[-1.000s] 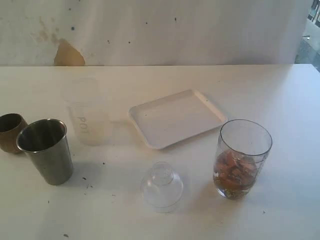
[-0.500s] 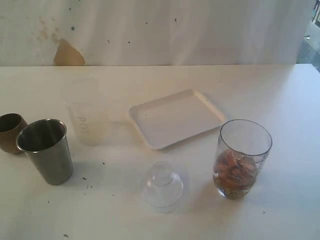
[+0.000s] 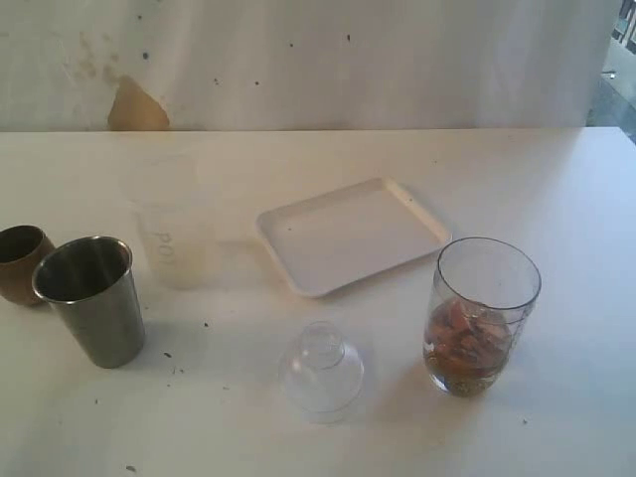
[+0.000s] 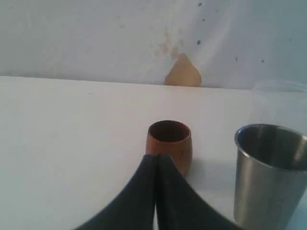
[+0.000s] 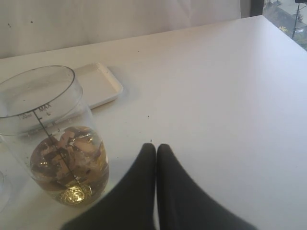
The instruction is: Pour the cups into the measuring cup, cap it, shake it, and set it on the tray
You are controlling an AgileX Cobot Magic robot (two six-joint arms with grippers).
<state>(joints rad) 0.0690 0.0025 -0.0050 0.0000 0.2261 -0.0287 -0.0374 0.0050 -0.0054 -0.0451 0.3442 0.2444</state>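
Three cups: I see them grouped upright at the left of the white table (image 3: 556,199).
Brown cup (image 3: 20,260): small and rounded, it stands farthest left, just beside the steel tumbler (image 3: 91,298).
Steel tumbler: tall and tapered, it is the nearest of the three, with its open mouth up.
Frosted cup (image 3: 171,234): it stands right of the tumbler and farther back, grey lettering down its side, near the left corner of the tray (image 3: 353,234).
Tray: white and flat, it lies at a slant in the middle of the table, between the frosted cup and the measuring cup (image 3: 482,316).
Measuring cup: it is upright at the near right with its top uncapped. The lower part holds orange-brown pieces in pale liquid. My right wrist view shows the dark scale with MAX near the rim.
Domed lid (image 3: 321,370): clear, it rests on the table at the near centre, apart from the tumbler and the measuring cup.
Left claw (image 4: 156,158): its fingers are pressed together and grip nothing. The brown cup stands beyond its tips.
Right claw (image 5: 156,148): its fingers are closed tight and hold nothing. It is well above the table, close to the measuring cup but apart from it.
Wall: pale, with a tan patch (image 3: 134,107) behind the cups.
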